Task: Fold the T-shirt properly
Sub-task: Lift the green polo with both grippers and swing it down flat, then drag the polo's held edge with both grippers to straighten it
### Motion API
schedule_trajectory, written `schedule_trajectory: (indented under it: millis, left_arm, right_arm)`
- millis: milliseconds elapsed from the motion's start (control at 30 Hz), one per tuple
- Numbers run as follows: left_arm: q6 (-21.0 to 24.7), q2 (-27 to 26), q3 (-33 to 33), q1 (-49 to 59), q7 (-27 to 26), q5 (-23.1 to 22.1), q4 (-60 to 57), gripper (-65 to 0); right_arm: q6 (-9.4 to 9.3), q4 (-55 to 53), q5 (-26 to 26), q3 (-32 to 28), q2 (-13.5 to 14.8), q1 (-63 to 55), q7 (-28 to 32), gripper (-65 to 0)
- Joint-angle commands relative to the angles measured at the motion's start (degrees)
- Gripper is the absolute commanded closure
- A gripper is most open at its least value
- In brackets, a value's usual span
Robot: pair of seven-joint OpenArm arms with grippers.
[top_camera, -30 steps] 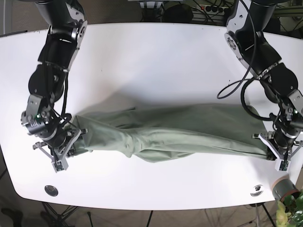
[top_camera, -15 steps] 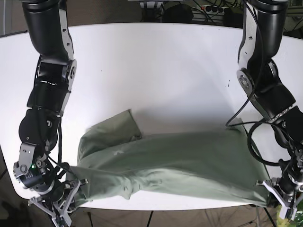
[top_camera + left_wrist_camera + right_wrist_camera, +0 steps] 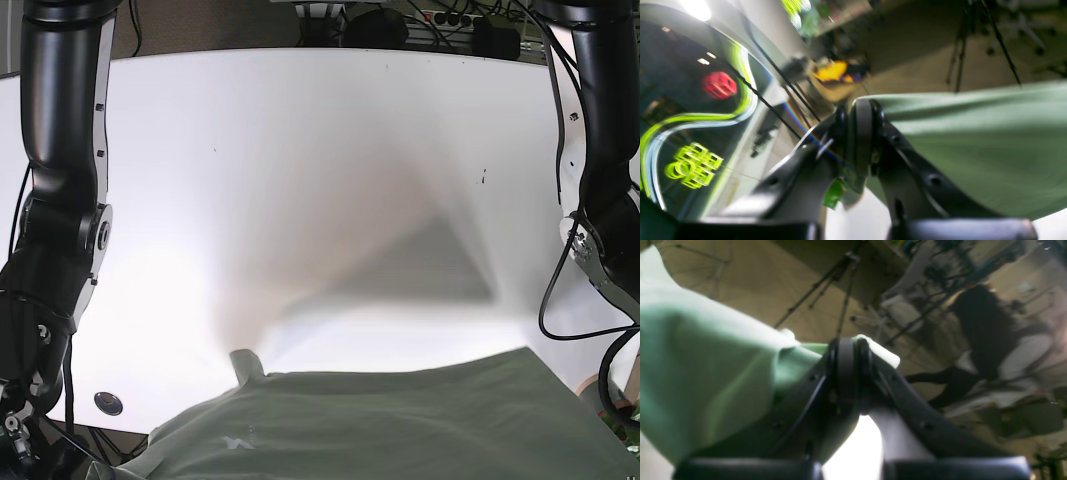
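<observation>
**Q:** What lies nearest the base camera, and where is the garment relative to the table?

**A:** The T-shirt [image 3: 400, 420] fills the lower part of the base view, raised above the table's near edge and spread wide between the two arms. The white table [image 3: 300, 150] extends behind it, carrying only the shirt's soft shadow.

**Q:** How are the grippers set?

**A:** Both are out of the base view; the wrist views show them. The left gripper [image 3: 862, 133] has its jaws pressed together, pinching a corner of the green cloth. The right gripper [image 3: 846, 370] is likewise clamped on a cloth edge, a small tuft protruding past the tips.

**Q:** What does the step in hand appear to require?

**A:** Probably a lift-and-lay to flatten the shirt. It seems best done by keeping both pinches firm, holding the two corners level and evenly taut, and lowering the hanging edge onto the table first, far from its near edge, so that no crease is trapped.

**Q:** And beyond the table?

**A:** Cables and dark equipment, indistinct.
</observation>
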Motion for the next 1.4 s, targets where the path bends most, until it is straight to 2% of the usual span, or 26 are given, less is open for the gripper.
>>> schedule_trajectory:
  millis: [0,167,233,433,600,733,867,1133,1233,1367]
  left_arm:
    - [0.3,-0.4,0.0,-0.8,-0.9,-0.4,3.6,0.0]
    - [0.3,-1.3,-0.3,6.5,3.2,-0.5,11.5,0.0]
    - [0.3,-1.1,-0.4,12.0,3.3,-0.6,14.7,0.0]
    - [0.3,-0.9,-3.0,26.5,3.4,-0.7,22.3,0.0]
    - [0.3,0.4,-7.9,37.8,3.3,-3.2,25.0,0.0]
    - [0.3,0.8,-10.8,47.9,3.2,-3.8,27.6,0.0]
    - [0.3,3.8,-12.6,55.8,1.9,-3.8,30.0,0.0]
    - [0.3,6.8,-15.7,70.9,-2.2,-3.8,32.5,0.0]
    - [0.3,6.9,-16.7,75.2,-2.6,-3.8,32.5,0.0]
    - [0.3,7.2,-18.0,78.2,-6.4,-3.8,32.2,0.0]
  right_arm:
    - [0.57,2.6,0.2,0.3,1.2,1.7,-0.2,-2.1]
    - [0.92,8.3,0.2,1.6,3.1,-6.3,-0.3,-2.1]
    - [0.92,11.1,0.3,5.9,2.1,-12.8,-0.3,-2.1]
    - [0.92,17.6,0.3,12.4,0.4,-28.7,-0.1,-2.1]
    - [1.01,20.4,0.3,19.3,-3.5,-40.2,0.1,-2.1]
    - [3.21,21.8,0.3,22.8,-5.6,-47.9,1.7,-2.1]
    - [3.64,22.0,0.3,26.0,-7.5,-54.5,2.2,-2.1]
    - [3.91,24.1,0.3,28.3,-11.1,-65.1,2.2,-2.1]
    - [6.94,25.1,0.4,28.3,-11.8,-68.7,2.2,-2.1]
    - [6.94,25.1,3.4,28.4,-13.7,-70.9,2.0,-2.7]
